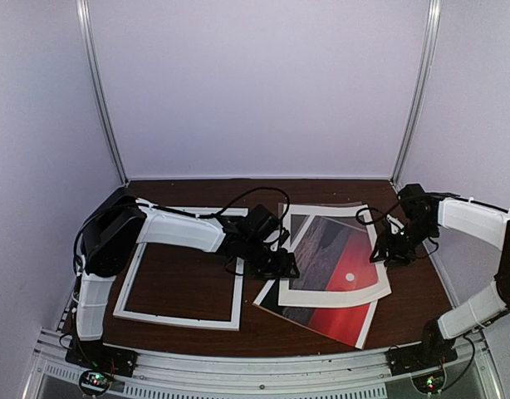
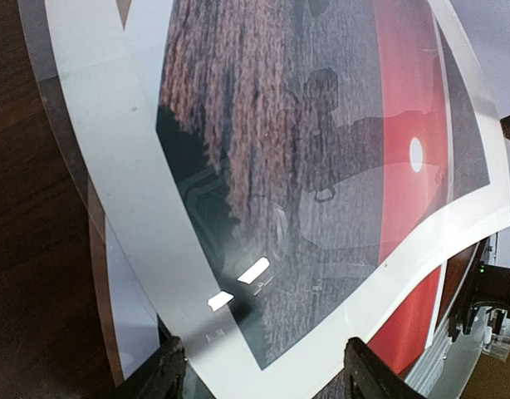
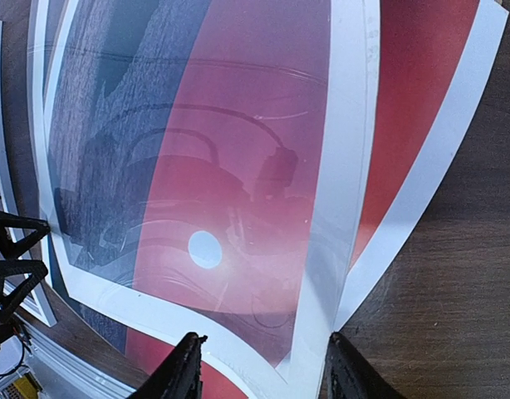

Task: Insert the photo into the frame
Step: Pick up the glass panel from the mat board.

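Observation:
The photo (image 1: 338, 320), a red sunset print with a white sun, lies flat at centre right on the table. A white mat (image 1: 321, 296) with a cut-out window and a glossy clear sheet lie over it. The white frame (image 1: 180, 319) lies to its left, with nothing inside it. My left gripper (image 1: 281, 264) hovers open above the mat's left corner (image 2: 263, 366), fingertips (image 2: 159, 374) either side. My right gripper (image 1: 386, 249) stands open over the mat's right edge (image 3: 346, 166), with the photo (image 3: 413, 100) showing red beyond it. Neither gripper holds anything.
Tent walls with metal poles (image 1: 101, 91) close in the back and both sides. A metal rail (image 1: 255, 366) runs along the near edge by the arm bases. Bare brown table (image 1: 180, 283) shows inside the frame and to the right of the photo (image 3: 471, 274).

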Controlling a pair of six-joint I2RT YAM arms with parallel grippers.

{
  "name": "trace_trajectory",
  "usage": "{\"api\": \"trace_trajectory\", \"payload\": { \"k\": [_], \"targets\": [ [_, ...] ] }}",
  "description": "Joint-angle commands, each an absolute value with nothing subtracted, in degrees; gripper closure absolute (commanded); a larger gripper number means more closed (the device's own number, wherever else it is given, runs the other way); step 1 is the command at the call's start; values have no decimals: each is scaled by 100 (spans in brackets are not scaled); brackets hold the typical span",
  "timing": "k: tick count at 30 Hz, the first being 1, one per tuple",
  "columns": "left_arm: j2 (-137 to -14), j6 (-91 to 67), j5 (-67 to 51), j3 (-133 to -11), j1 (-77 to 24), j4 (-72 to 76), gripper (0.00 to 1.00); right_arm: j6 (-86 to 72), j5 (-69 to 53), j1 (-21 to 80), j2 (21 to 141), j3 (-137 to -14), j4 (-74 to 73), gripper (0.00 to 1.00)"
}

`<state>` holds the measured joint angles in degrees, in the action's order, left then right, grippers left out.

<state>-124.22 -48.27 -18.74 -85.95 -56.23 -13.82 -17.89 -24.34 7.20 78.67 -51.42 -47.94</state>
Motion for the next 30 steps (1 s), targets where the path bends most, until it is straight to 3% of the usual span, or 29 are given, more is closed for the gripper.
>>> {"api": "trace_trajectory", "payload": {
  "k": [1, 30],
  "targets": [
    [-12647, -4737, -1966, -8723, -5678, -1354, 34, -1644, -2467, 826, 7934, -5310, -4924, 49],
    [-12647, -4715, -1980, -8712, -5678, -1345, 34, -1516, -1561, 1450, 8288, -5693, -5370, 46]
  ]
}}
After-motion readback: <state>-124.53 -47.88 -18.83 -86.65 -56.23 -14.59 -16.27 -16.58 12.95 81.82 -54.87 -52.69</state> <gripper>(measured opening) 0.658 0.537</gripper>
